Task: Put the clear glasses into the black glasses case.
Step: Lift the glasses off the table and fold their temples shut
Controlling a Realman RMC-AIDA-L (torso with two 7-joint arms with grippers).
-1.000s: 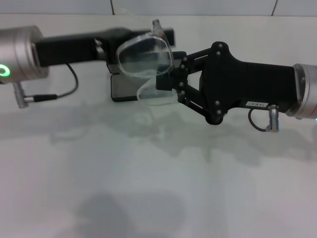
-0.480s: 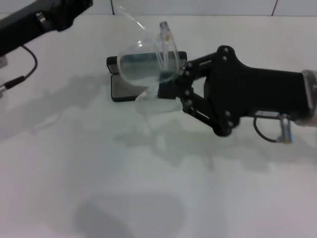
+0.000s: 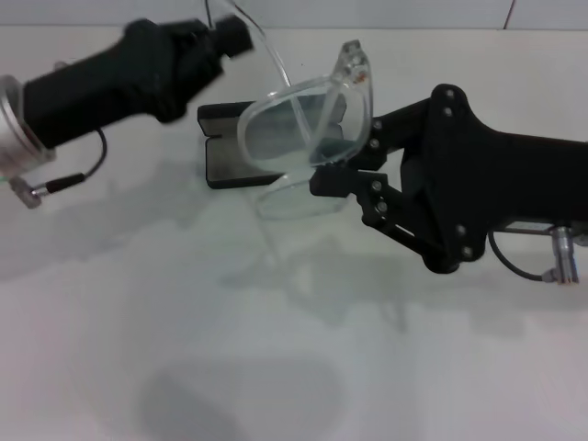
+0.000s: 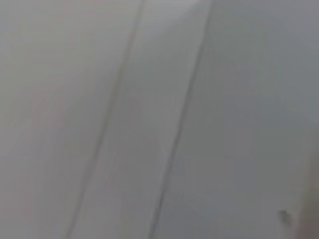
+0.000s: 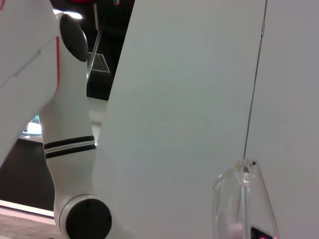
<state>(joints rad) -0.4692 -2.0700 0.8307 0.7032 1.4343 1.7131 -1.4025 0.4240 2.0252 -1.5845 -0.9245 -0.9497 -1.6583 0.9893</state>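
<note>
The right gripper [image 3: 322, 170] is pinching the clear glasses [image 3: 299, 129] by the lower edge of the lens and holding them aloft, lens upright and 1 arm trailing up and back, directly over the black glasses case [image 3: 220, 152], which is lying open on the white table [image 3: 276, 349], and by my reading the frame is being held up for the left gripper to work on its arm. The left gripper [image 3: 230, 37] is hanging just beyond the case's far-left corner, near the trailing arm and touching nothing; whether it is released or clenched I cannot tell.
</note>
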